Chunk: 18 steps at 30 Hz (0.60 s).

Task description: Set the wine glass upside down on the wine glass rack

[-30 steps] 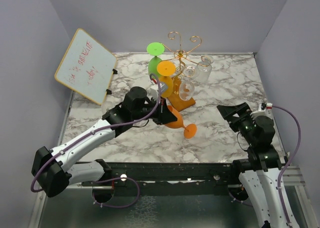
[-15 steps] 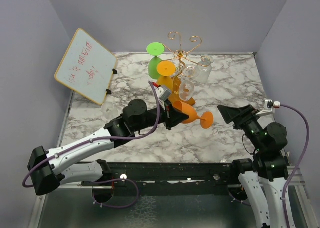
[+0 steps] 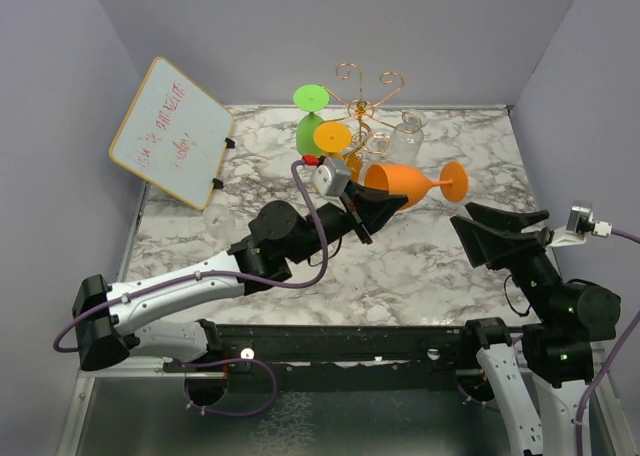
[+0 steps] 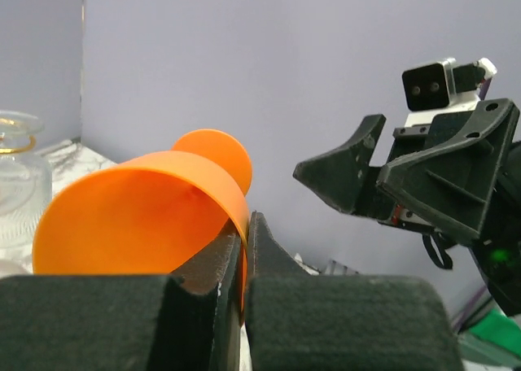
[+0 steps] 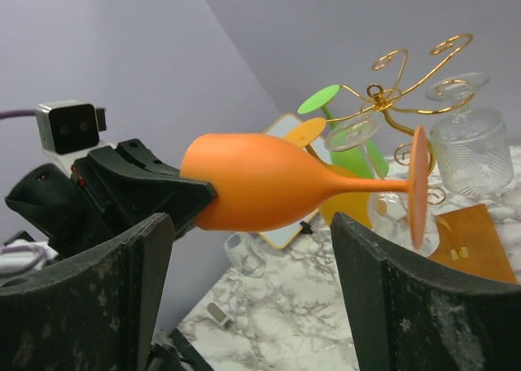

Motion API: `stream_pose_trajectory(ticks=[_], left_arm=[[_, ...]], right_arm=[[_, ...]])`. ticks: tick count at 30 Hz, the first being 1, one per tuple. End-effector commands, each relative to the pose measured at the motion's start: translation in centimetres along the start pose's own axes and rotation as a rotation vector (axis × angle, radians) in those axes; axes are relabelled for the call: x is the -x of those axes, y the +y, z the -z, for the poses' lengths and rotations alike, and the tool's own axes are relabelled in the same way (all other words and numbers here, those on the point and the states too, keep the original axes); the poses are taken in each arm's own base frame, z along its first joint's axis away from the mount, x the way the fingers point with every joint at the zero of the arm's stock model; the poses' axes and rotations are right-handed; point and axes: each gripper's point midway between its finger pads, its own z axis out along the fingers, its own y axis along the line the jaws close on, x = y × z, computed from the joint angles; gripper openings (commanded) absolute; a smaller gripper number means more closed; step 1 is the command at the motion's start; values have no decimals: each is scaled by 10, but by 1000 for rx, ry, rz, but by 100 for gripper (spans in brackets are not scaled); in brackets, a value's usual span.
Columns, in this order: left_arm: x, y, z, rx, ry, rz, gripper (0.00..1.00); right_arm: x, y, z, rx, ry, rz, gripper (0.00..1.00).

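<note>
- Table (image 3: 400, 276): the glass (image 3: 400, 184) is clear of it, in the air at centre-right. A drop would put it on hard marble, free to roll.
- Rack (image 3: 362, 104): back centre, with hung glasses (image 3: 405, 136) crowding its near side. Risk: the approach clips one of them, or pushes the light wire stand over. The top view shows bare curls on top. The right wrist view lays the glass across the rack, so the gap there cannot be judged.
- Left gripper (image 3: 375, 211): jaws closed on the bowl's rim, wall pinched between them. Only its own wrist view shows how thin that hold is. Risk: the glass pivots or slips, since the stem end is unsupported.
- Right gripper (image 3: 500, 234): jaws wide open and empty, facing the glass, apart from it. Its wrist view frames the bowl between the fingers. Risk: an off-centre close twists the glass against the rim pinch.
- Glass: lying about level, mouth left, stem right, not yet inverted.
- Foot (image 3: 455, 179): right of the rack in the top view. Risk: it catches wire during the turn.
</note>
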Motion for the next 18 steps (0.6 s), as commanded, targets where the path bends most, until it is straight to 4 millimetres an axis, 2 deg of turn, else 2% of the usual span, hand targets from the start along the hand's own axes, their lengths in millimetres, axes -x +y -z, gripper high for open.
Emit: stream_pose_trajectory(ticks=[1, 5, 8, 10, 13, 16, 18], left_arm=[[34, -7, -25, 18, -161, -51, 0], [34, -17, -36, 12, -207, -111, 0], [35, -22, -37, 19, -255, -159, 0], [34, -26, -36, 15, -277, -179, 0], [31, -28, -35, 14, -291, -210, 0], [28, -32, -34, 2, -294, -228, 0], [25, -34, -34, -9, -294, -244, 0]], right_arm=[[22, -9, -10, -84, -93, -159, 77], [25, -18, -17, -133, -121, -338, 60], [25, -19, -23, -126, -129, -427, 54], [25, -24, -25, -142, -145, -486, 54], [30, -31, -26, -155, -205, -601, 59], [27, -49, -27, -198, -258, -772, 63], [30, -53, -29, -174, -294, -860, 63]])
